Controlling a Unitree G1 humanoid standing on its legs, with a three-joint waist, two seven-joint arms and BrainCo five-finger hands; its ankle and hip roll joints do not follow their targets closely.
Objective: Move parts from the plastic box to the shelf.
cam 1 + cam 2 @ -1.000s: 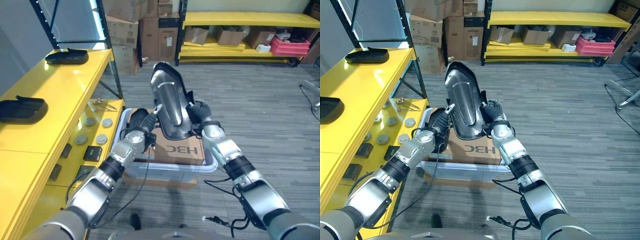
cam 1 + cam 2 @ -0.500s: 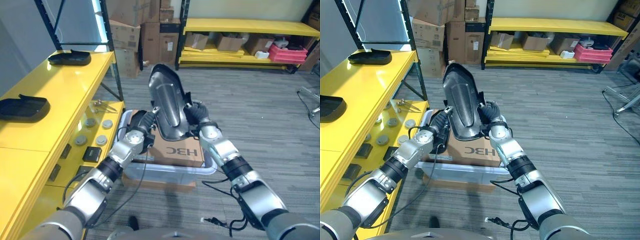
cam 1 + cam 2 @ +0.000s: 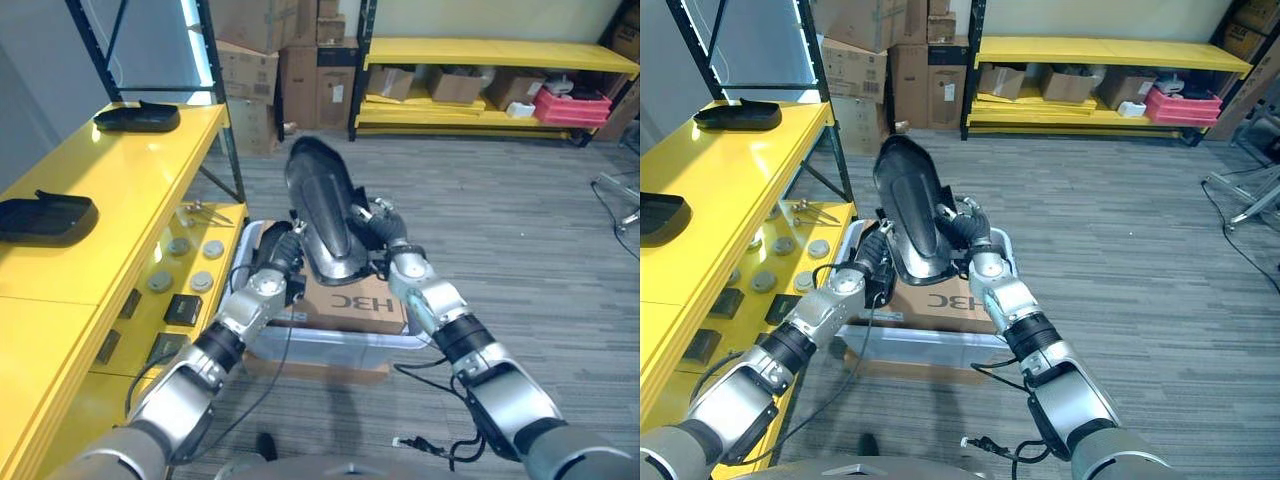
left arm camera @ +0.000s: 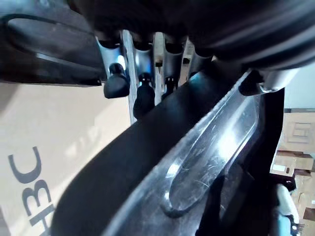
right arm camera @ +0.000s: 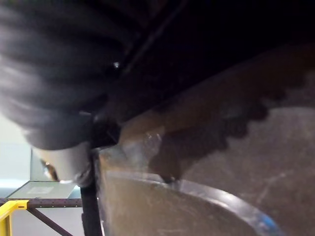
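A long glossy black moulded part (image 3: 322, 215) is held up over the clear plastic box (image 3: 330, 346), its top end leaning towards the yellow shelf (image 3: 110, 190) on the left. My left hand (image 3: 277, 256) grips its left edge low down; in the left wrist view its fingers (image 4: 118, 83) and thumb curl onto the part (image 4: 197, 162). My right hand (image 3: 385, 232) is opening at the right edge, with the part (image 5: 197, 206) close against it. A cardboard box (image 3: 355, 297) lies inside the plastic box. Two black parts (image 3: 137, 117) (image 3: 45, 217) rest on the shelf top.
The lower shelf level (image 3: 150, 320) carries round discs (image 3: 182, 243), small black blocks (image 3: 184, 307) and metal tools (image 3: 203, 209). A dark shelf post (image 3: 228, 140) stands by the box. Stacked cartons (image 3: 290, 60) and another yellow rack (image 3: 490, 55) line the back; grey floor opens to the right.
Both hands have swung the part to the left and tipped its top end towards the shelf, somewhat lower than before.
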